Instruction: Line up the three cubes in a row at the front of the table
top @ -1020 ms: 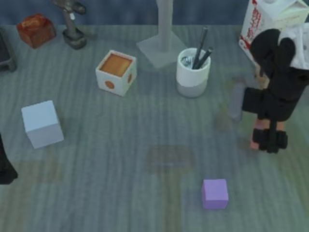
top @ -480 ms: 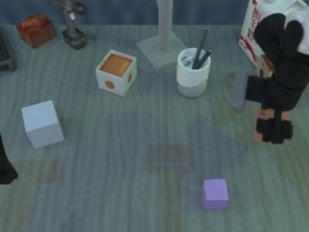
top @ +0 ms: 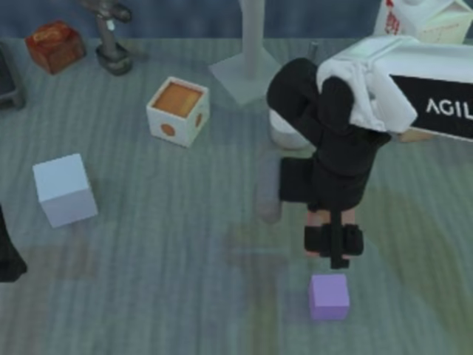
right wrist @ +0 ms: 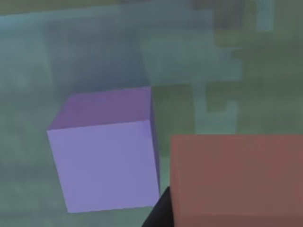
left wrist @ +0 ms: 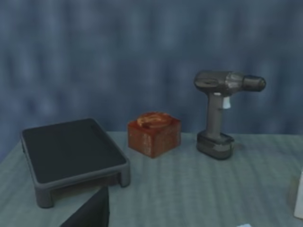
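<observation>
My right gripper (top: pixel 334 242) hangs above the front middle of the table (top: pixel 162 281), shut on the salmon-pink cube (right wrist: pixel 236 179). From above only slivers of that cube (top: pixel 314 217) show past the black fingers. The lilac-purple cube (top: pixel 329 296) rests on the table just in front of the gripper; in the right wrist view the purple cube (right wrist: pixel 106 149) lies beside and below the held one. The pale blue-white cube (top: pixel 64 189) stands alone at the left. My left gripper (top: pixel 7 259) is parked at the left edge.
At the back stand a white box with an orange top (top: pixel 177 111), a brown carton (top: pixel 55 46), a drill (top: pixel 109 37), a dark tray (left wrist: pixel 71 158), a white post on a base (top: pixel 251 52), a cup (top: pixel 284 133) half hidden by my right arm, and a milk carton (top: pixel 421 18).
My right arm has carried the salmon-pink cube from the right side leftward and forward, stopping just behind the purple cube. The other cubes and my left arm have not moved.
</observation>
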